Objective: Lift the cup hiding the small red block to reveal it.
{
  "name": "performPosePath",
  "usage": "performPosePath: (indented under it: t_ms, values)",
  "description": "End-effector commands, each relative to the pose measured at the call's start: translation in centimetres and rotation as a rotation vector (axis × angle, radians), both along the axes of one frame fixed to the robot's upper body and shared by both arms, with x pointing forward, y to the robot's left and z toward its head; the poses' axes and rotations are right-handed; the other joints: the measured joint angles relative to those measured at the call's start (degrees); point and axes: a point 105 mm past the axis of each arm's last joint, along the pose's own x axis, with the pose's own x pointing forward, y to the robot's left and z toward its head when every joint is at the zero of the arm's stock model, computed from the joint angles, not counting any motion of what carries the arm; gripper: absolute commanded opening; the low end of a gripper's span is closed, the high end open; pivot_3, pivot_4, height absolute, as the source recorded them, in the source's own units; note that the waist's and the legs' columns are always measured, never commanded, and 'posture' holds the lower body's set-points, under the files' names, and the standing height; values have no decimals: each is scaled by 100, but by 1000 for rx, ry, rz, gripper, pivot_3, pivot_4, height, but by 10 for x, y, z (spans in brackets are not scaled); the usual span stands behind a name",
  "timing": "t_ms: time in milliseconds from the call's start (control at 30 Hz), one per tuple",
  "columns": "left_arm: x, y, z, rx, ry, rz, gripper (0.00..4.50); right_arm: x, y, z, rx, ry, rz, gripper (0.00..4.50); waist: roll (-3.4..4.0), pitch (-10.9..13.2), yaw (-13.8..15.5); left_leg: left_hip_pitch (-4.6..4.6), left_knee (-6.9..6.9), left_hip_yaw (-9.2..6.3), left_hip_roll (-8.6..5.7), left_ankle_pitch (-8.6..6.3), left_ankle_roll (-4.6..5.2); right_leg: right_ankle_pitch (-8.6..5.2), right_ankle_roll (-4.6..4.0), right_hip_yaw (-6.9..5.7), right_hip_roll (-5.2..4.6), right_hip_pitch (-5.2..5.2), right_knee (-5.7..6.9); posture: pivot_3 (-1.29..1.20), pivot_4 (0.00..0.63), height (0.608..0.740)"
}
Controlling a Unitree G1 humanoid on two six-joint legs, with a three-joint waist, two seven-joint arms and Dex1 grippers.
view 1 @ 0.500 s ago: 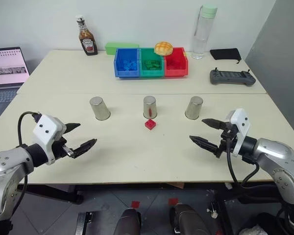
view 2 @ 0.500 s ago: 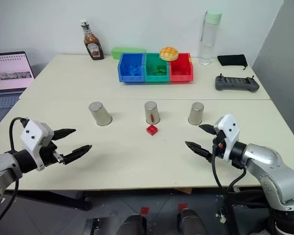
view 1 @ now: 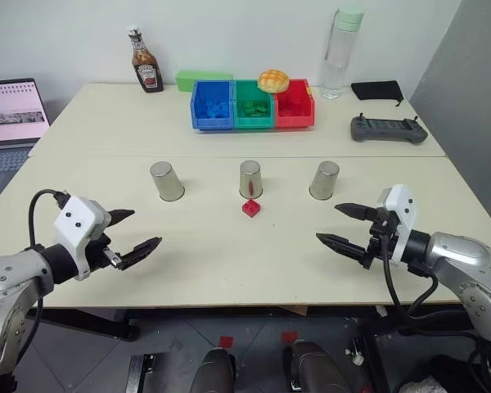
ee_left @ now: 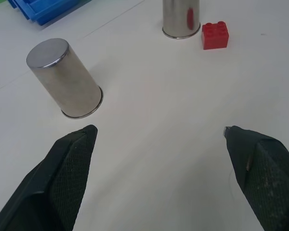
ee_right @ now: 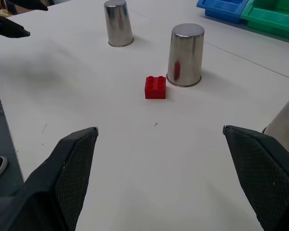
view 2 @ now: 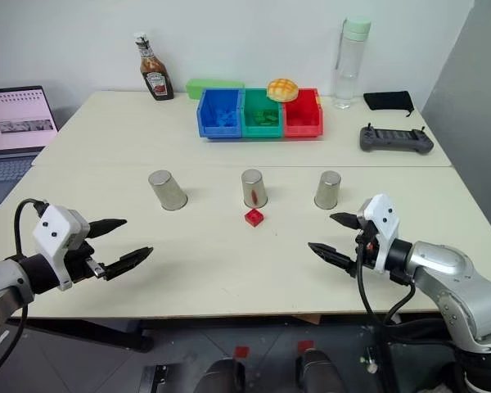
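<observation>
Three metal cups stand upside down in a row mid-table: left cup (view 1: 166, 181), mid cup (view 1: 250, 178), right cup (view 1: 324, 180). Red block (view 1: 250, 208) sits bare on the table, just near-side of the mid cup, close but not touching; it's reflected in that cup's wall. So the block is already showing, no cup over it. Judging from this, the reveal looks done, or the setup hasn't hidden it yet; can't tell which.

L gripper (view 1: 135, 232) hovers over the near-left table edge, released, jaws wide, nothing in them, pointing toward the left cup. R gripper (view 1: 348, 226) hovers near-right, also released and empty, well apart from the right cup and aimed in toward the centre.

Far side: blue, green, red bins (view 1: 252, 105) w/ a bun on top, ketchup bottle (view 1: 146, 60), water bottle (view 1: 340, 52), controller (view 1: 388, 129), laptop (view 1: 13, 121) at far left.

Risks from here:
- Cups look identical, so a wrong pick is easy.
- Tapered smooth metal: a low or off-centre pinch could slip, tip the cup or send it rolling.
- Reaching for the mid cup, a finger could knock the block, since it sits right at the cup's near side.
- Both arms heading for the centre could clash.
</observation>
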Motion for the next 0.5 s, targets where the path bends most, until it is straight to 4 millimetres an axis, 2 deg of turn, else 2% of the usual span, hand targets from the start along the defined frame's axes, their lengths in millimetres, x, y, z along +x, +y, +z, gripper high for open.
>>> performPosePath:
  t_ms: [33,500]
  values:
    - [0,0,11,30,-44,-2,4500,-5,2,9,-3,-45,27,4416,0,0,0,0,0,0,0,0,0,0,0,1,0,0,0,0,150,740]
    - [3,1,12,30,-51,11,4500,-7,-2,4,-8,-43,30,4416,0,0,0,0,0,1,0,0,0,0,0,0,0,0,-2,0,150,740]
